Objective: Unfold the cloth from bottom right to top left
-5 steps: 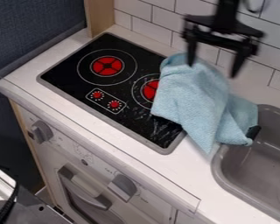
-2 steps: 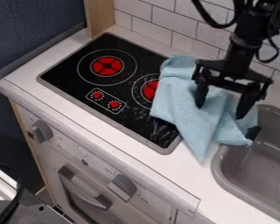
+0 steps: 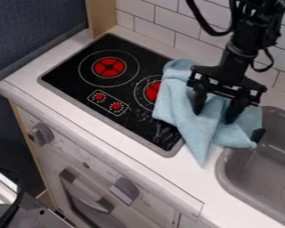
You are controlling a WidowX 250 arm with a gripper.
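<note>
Where cloth [image 3: 189, 124] bunches, tool [image 3: 214, 116] straddles it.
Jaws spread, probably so closing would gather a fold; cloth lies right of centre in frame, crumpled from stove [image 3: 67, 73] across desk [image 3: 163, 171] to sink [image 3: 225, 177], slack enough to pinch.

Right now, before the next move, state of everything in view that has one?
Gripper: open, fingers apart, down at the cloth
Cloth: bunched and creased, not spread flat
Left burner: uncovered
Right burner: partly covered by the cloth
Sink: rim partly covered by the cloth
Oven door: looks shut
</note>
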